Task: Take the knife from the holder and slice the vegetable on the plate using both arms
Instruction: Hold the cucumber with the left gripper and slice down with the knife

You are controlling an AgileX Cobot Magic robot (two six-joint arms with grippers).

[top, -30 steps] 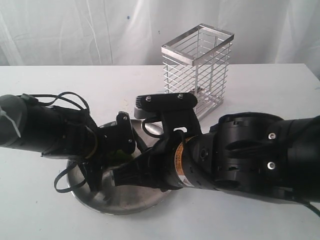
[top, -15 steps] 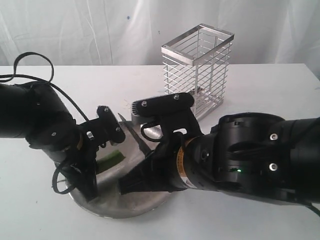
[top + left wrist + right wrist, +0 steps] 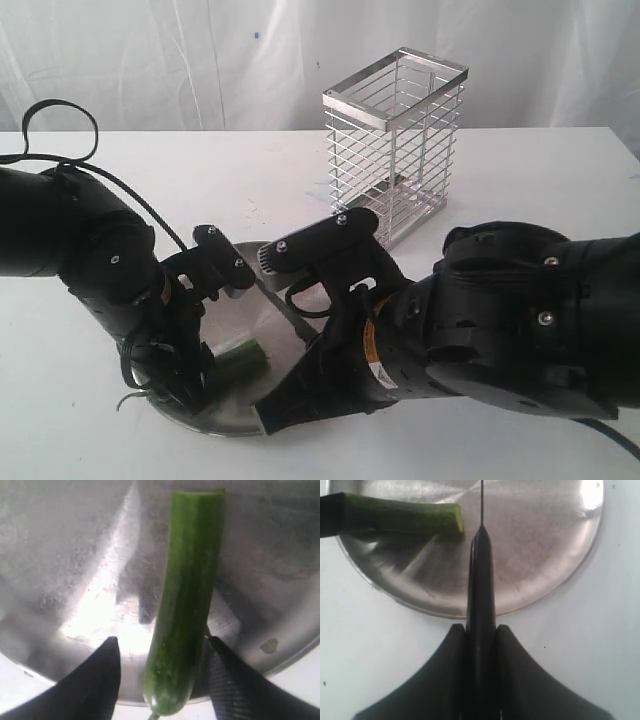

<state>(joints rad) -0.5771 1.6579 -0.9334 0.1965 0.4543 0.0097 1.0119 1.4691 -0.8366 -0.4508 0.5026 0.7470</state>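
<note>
Looking down the left wrist camera, I see the left gripper point(image 3: 164, 641) spread wide and released, its two black fingers point(image 3: 100, 685) straddling the rounded stem end of the vegetable point(image 3: 187, 595). There is a clear gap between the vegetable and one finger; the other finger sits right against it, though I cannot tell whether it actually presses. The vegetable lies flat on the plate point(image 3: 65, 555) and runs straight out ahead of that gripper. It is a glossy dark green, smooth-skinned and slender, and its far end is cut off flat and shows a paler green face. My right gripper point(image 3: 480, 626) is clenched on the knife point(image 3: 481, 580), both fingers tight against the black handle. The blade points straight ahead of the fingers, edge-on, out over the plate's dull silver surface. The cut end of the vegetable sits just beside the blade, ahead of that gripper; I cannot tell if they touch. Beyond both grippers, well apart from them, the holder point(image 3: 395, 140) stands upright on the white table point(image 3: 520, 170).
</note>
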